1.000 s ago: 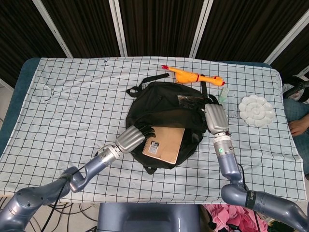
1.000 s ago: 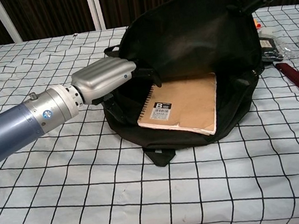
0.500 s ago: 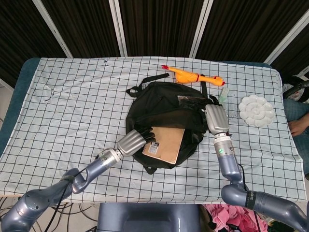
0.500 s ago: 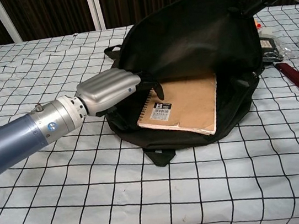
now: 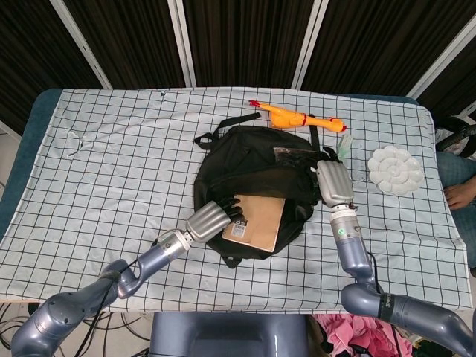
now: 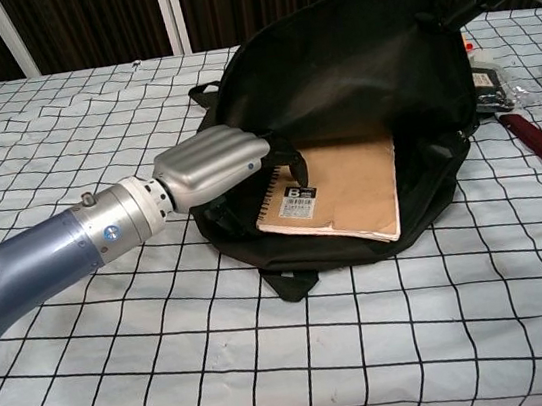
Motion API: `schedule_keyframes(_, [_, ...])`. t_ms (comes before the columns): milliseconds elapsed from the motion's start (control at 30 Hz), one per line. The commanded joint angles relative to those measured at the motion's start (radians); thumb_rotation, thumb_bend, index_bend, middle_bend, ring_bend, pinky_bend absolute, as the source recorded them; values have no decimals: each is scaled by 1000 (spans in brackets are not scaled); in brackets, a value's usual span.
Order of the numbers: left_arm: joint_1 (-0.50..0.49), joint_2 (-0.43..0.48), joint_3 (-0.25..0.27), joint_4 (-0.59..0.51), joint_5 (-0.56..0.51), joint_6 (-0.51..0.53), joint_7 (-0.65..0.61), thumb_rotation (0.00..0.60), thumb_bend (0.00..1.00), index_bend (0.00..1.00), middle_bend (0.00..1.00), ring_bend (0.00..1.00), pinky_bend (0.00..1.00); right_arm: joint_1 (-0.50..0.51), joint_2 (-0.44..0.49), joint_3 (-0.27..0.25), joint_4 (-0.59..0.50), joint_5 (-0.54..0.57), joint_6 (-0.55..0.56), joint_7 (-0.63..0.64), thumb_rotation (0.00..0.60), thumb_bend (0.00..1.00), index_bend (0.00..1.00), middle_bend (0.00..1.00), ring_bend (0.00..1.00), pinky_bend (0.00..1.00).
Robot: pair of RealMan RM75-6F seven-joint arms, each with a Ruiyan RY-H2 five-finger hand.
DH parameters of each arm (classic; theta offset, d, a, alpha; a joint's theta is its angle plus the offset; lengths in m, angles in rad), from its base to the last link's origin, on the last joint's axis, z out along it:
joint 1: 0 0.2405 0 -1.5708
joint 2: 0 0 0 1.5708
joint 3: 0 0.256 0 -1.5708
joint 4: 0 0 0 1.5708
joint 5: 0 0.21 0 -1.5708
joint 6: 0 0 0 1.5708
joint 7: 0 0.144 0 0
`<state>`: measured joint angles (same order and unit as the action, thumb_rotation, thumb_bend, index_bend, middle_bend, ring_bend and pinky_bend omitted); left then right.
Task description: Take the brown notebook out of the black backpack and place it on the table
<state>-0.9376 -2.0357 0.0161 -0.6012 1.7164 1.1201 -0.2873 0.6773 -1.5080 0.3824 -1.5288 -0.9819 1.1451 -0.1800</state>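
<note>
A: Since a second ago the left robot hand (image 6: pixel 213 164) has slid from the backpack's (image 5: pixel 256 160) side onto the notebook's (image 6: pixel 340 193) spiral corner, and the notebook has shifted a little with it.

B: Where does the notebook lie now?

A: Half out of the backpack's mouth, flat on the lower flap, not yet on the table (image 5: pixel 111 149).

B: How should the pull go?

A: I'd judge it best to keep the fingers (image 6: pixel 298 167) hooked over the bound edge and draw it low and straight toward the near table edge, so the cover doesn't snag the zip or drag the backpack along.

B: And the hands?

A: Left fingers are curled over the notebook's top corner, touching it; whether anything closes beneath I cannot tell. The right robot hand (image 5: pixel 332 183) grips the backpack's right side, holding the opening up, which should steady it
</note>
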Motion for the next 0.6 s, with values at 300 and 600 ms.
schedule_keyframes(300, [-12, -31, 0, 37, -7, 10, -10, 600, 319, 440, 417, 219, 229, -1, 9, -2, -8, -7, 0, 4, 600, 537, 627, 472, 222, 83])
schedule_keyframes(600, [-14, -48, 6, 71, 4, 62, -21, 600, 399, 537, 499, 288, 281, -2, 14, -8, -12, -16, 2, 5, 600, 536, 628, 472, 222, 83])
